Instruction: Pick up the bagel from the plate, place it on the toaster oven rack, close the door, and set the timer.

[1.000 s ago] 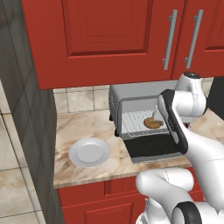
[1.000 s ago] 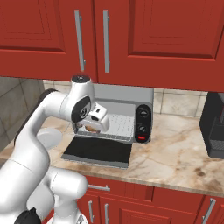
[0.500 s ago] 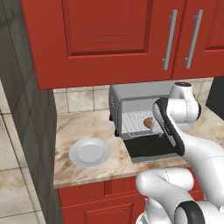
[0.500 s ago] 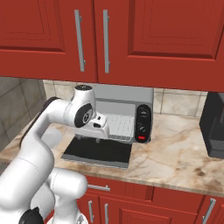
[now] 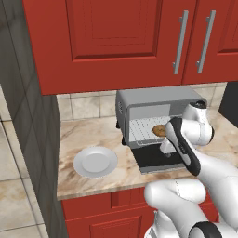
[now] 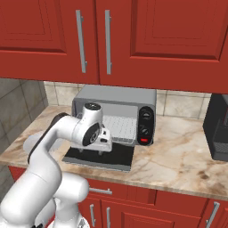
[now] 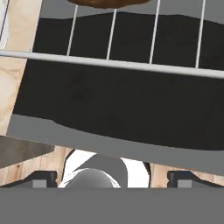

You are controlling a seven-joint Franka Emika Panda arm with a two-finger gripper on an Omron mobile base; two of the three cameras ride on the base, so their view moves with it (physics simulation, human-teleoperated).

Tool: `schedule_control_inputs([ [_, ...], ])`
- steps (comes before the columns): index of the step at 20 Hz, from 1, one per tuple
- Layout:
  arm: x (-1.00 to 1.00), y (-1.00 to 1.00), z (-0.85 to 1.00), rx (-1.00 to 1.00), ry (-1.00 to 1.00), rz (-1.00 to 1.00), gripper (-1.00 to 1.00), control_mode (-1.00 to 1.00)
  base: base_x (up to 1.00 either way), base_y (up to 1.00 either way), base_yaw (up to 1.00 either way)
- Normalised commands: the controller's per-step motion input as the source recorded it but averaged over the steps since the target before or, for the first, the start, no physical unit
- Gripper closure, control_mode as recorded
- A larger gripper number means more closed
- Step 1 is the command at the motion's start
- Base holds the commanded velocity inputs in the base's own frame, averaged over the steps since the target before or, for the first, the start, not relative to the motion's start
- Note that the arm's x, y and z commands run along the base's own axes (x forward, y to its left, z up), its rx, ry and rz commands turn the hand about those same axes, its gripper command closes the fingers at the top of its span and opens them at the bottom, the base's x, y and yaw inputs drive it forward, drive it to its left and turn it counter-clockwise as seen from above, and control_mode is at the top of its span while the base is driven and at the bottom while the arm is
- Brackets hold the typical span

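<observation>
The gripper (image 7: 112,177) stands wide open and holds nothing; in the hand view its two dark fingertips (image 7: 40,178) sit far apart at the bottom, with the dropped door (image 7: 118,118) spread below and ahead of them as a broad dark glass panel in a grey frame. Across the door's dark glass runs the front bar of the rack (image 7: 131,65), its thin wires leading away, and at the very top of that view the brown underside of the bagel (image 7: 107,2) shows resting on those wires. So the bagel lies straight ahead of the hand and deeper into the toaster oven (image 5: 158,104), already released. From the left base view the bagel (image 5: 159,130) sits on the rack (image 5: 144,132) near the middle of the cavity, just beside the arm's wrist, while the plate (image 5: 95,162) lies bare on the counter (image 5: 88,135), well apart to the left. The relation that matters for the coming move is between hand and door: the door (image 6: 100,156) lies flat and open in front of the oven, its long axis running side to side across the oven's front, and the gripper (image 6: 103,143) hangs just above it, near its hinge side. My judgement is that closing calls for the hand to draw back out toward the door's free front edge, get beneath it and swing it up toward the knobs (image 6: 145,125) side panel's plane.
</observation>
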Motion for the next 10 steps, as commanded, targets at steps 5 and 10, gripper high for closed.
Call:
schedule_control_inputs([
  [5,0.11,0.03,-0.06,0.08,-0.16,0.14,-1.00,-1.00,0.00,0.00,0.00],
  [10,0.49,0.11,0.00,0.03,-0.08,0.12,-1.00,-1.00,0.00,0.00,0.00],
])
